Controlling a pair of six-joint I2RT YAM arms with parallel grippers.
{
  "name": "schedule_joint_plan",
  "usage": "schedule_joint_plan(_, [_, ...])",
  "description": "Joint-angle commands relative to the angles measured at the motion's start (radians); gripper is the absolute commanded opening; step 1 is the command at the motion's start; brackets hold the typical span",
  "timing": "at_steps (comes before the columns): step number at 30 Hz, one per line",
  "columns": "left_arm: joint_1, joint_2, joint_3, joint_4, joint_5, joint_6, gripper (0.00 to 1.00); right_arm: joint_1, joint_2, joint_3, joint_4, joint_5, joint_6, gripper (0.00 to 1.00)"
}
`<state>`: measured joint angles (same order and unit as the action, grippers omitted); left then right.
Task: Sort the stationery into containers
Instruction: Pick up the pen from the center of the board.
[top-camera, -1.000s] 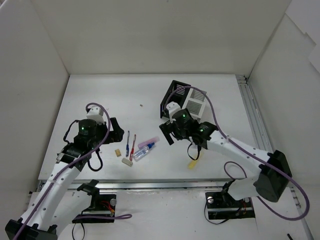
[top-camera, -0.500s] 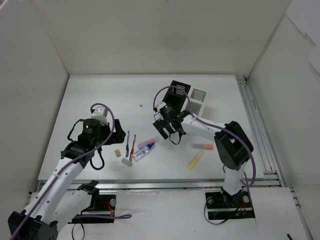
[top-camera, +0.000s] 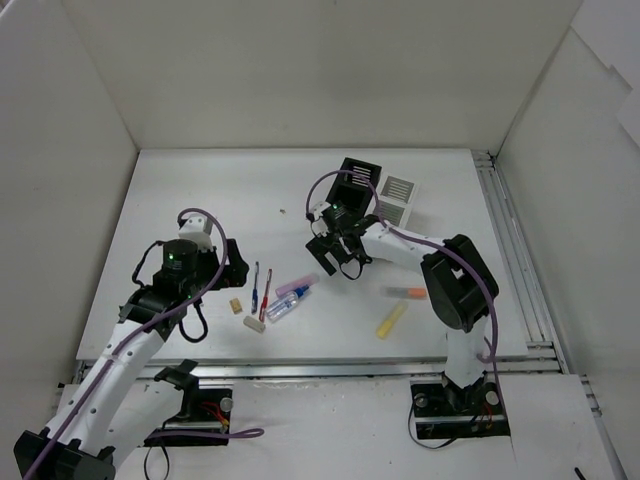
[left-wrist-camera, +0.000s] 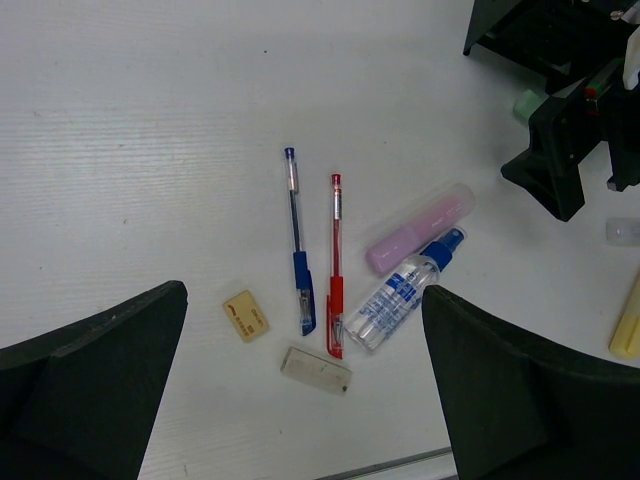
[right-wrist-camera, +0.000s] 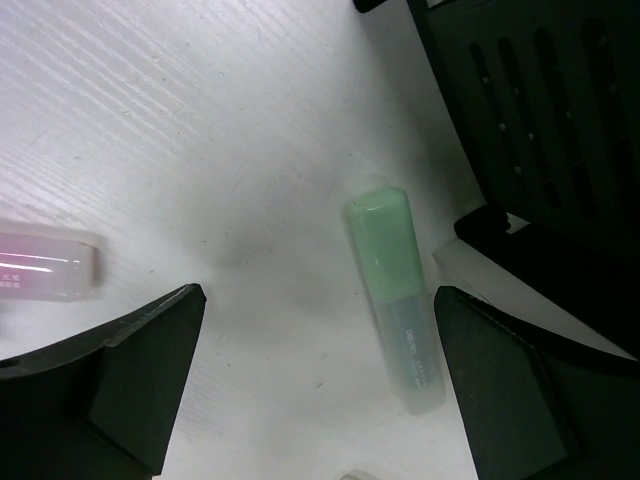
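I judge the step in hand to be the pick-up of the green marker (right-wrist-camera: 395, 295), which lies flat on the tabletop (top-camera: 220, 190) just beside the black box (top-camera: 357, 180). The right pincer (right-wrist-camera: 320, 370) hangs over it, jaws wide apart and empty, with the marker between them. The next move calls for a descent, a closure across the barrel, then a lift over the box wall. The left pincer (left-wrist-camera: 310, 400) is likewise spread and empty, above the main cluster. Count: two boxes, the black one and the white box (top-camera: 396, 198); two pens, the blue pen (left-wrist-camera: 297, 240) and the red pen (left-wrist-camera: 335, 265); two erasers, the beige eraser (left-wrist-camera: 245, 315) and the white eraser (left-wrist-camera: 315, 369); one pink marker (left-wrist-camera: 418, 228); one clear tube (left-wrist-camera: 400, 293); one yellow stick (top-camera: 391, 320); one orange-tipped item (top-camera: 405, 293). All nine loose items lie on the tabletop; I cannot tell what the boxes hold
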<state>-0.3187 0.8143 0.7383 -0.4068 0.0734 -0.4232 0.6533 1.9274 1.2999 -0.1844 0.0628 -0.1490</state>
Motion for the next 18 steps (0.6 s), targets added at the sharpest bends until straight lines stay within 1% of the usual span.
schedule_joint_plan(1, [-0.002,-0.017,0.004,0.046,-0.021,0.015,1.00,-0.032,0.022,0.036,0.002,-0.057,0.038,0.97])
schedule_joint_plan(6, [-0.002,-0.017,0.009,0.043,-0.029,0.015,1.00,-0.044,0.064,0.047,0.003,-0.055,0.062,0.97])
schedule_joint_plan(9, [-0.002,-0.009,0.015,0.043,-0.029,0.018,1.00,-0.038,0.061,0.029,0.003,-0.115,0.048,0.97])
schedule_joint_plan(11, [-0.011,-0.004,0.021,0.043,-0.032,0.021,1.00,-0.031,0.044,0.010,0.003,-0.115,0.049,0.96])
schedule_joint_plan(12, [-0.011,-0.003,0.022,0.040,-0.034,0.021,1.00,-0.008,0.035,-0.011,0.008,-0.110,0.046,0.94])
schedule_joint_plan(15, [-0.011,-0.006,0.024,0.040,-0.034,0.023,1.00,0.046,-0.008,-0.054,0.017,-0.035,0.063,0.89])
schedule_joint_plan(18, [-0.011,-0.013,0.019,0.040,-0.035,0.024,1.00,0.074,-0.027,-0.085,0.017,0.035,0.104,0.88])
